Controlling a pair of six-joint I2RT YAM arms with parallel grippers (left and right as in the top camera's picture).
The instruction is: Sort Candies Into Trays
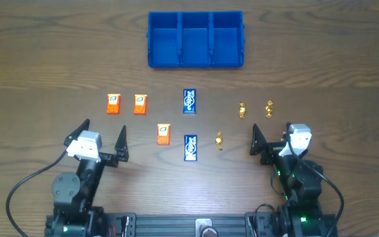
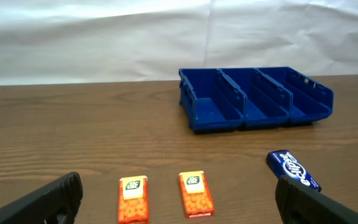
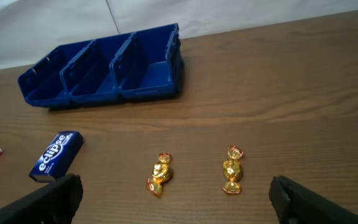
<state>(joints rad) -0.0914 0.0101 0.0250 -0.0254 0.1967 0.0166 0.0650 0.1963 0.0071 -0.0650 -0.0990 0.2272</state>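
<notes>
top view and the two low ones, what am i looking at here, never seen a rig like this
This is a robot with two arms working at a wooden table. The top view comes from a fixed camera looking straight down, and the arms stand along its bottom edge. Each of the other two pictures comes from a camera on one arm's wrist. The dark shapes in its bottom corners are that arm's own gripper.

The left gripper and the right gripper are both open and hold nothing.

On the table lie three orange boxes, two blue packs and three gold-wrapped candies. Beyond them stands a blue tray with three compartments. All the candies lie outside it.
</notes>
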